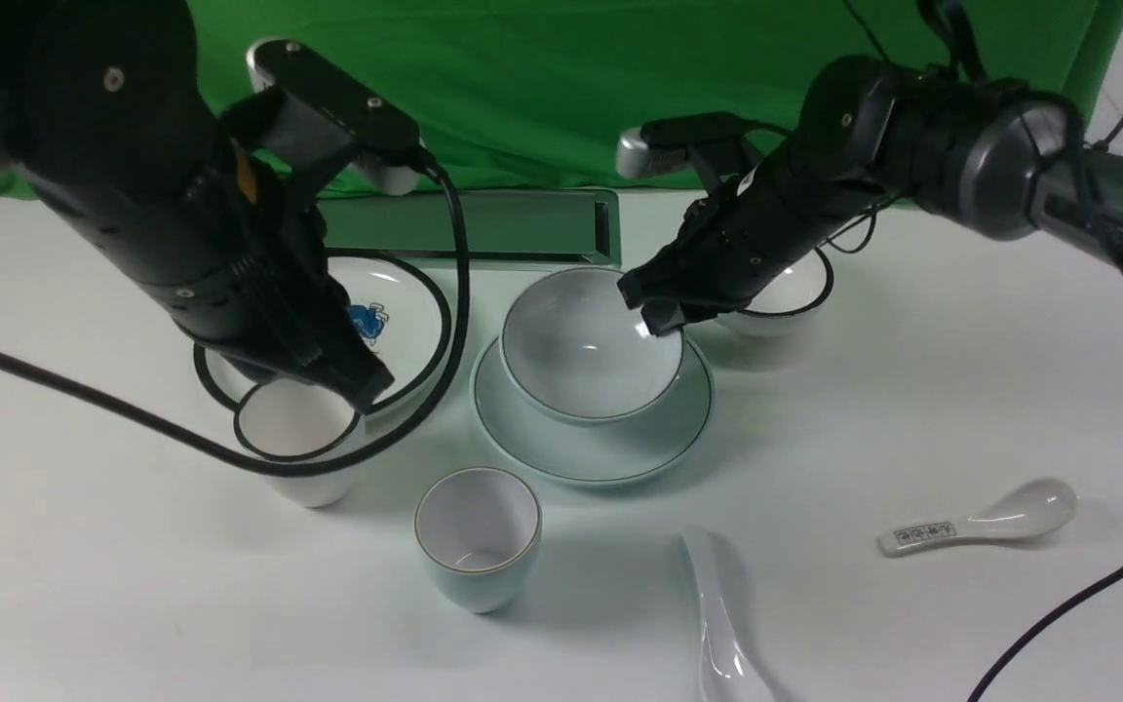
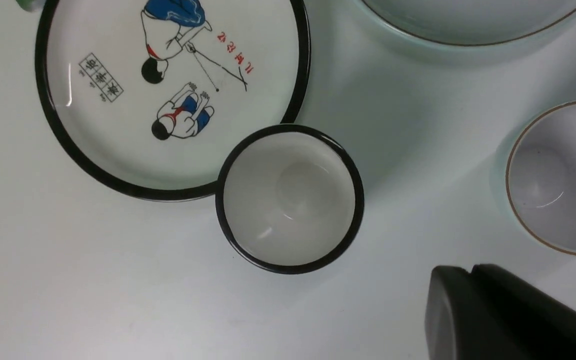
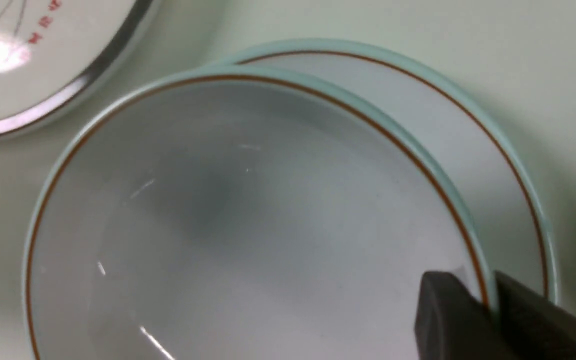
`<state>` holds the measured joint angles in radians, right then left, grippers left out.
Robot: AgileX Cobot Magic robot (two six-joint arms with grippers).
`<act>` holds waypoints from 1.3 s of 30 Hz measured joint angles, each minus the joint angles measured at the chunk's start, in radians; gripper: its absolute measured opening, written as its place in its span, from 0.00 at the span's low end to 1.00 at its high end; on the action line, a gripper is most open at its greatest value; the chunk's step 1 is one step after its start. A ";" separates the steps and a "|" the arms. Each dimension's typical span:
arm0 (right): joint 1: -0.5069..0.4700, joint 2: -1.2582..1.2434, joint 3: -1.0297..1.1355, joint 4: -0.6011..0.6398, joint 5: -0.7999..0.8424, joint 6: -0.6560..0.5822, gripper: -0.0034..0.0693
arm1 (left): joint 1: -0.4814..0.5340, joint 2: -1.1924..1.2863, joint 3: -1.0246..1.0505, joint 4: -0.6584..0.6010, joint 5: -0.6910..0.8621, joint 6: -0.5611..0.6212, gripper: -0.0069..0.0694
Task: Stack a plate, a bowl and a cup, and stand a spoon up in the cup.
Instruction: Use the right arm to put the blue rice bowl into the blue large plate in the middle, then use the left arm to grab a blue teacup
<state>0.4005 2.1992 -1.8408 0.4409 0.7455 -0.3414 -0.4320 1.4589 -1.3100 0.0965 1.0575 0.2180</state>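
Observation:
The pale blue bowl [image 1: 581, 351] sits in the pale blue plate [image 1: 522, 439] at mid table. My right gripper [image 1: 661, 317] is shut on the bowl's right rim, one finger inside and one outside; the right wrist view shows the same pinch, with the right gripper [image 3: 488, 295] on the rim of the bowl [image 3: 248, 225] over the plate [image 3: 468, 130]. The small pale blue cup [image 1: 477, 531] stands upright in front of the plate. The plain white spoon [image 1: 722, 624] lies at the front edge. My left gripper [image 1: 367, 385] hangs shut and empty over the left side, seen too as the left gripper [image 2: 468, 272] near the cup [image 2: 558, 180].
A black-rimmed cartoon plate [image 1: 396, 312] and a black-rimmed white cup [image 1: 296, 421] lie under my left arm. A black-rimmed bowl [image 1: 795, 292] stands behind my right gripper. A patterned spoon [image 1: 981, 522] lies at the right. A green tray [image 1: 484, 229] is at the back.

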 joint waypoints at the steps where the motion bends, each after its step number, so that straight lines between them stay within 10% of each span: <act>1: 0.000 0.006 -0.003 -0.007 -0.001 0.003 0.15 | 0.000 0.000 0.000 0.002 0.001 0.000 0.05; 8: 0.000 0.011 -0.008 -0.028 0.005 0.004 0.21 | 0.000 0.000 0.000 0.007 -0.016 -0.001 0.05; 17: -0.008 -0.003 -0.029 -0.027 0.130 0.004 0.61 | 0.000 0.000 0.000 0.010 -0.027 -0.001 0.05; 32: -0.041 -0.307 0.073 -0.093 0.465 -0.083 0.63 | -0.006 0.073 0.000 -0.330 -0.053 0.255 0.05; 39: -0.041 -0.452 0.226 -0.124 0.466 -0.095 0.63 | -0.007 0.192 0.000 -0.192 -0.081 0.202 0.12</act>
<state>0.3593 1.7476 -1.6144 0.3167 1.2119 -0.4367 -0.4394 1.6513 -1.3100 -0.0953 0.9764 0.4198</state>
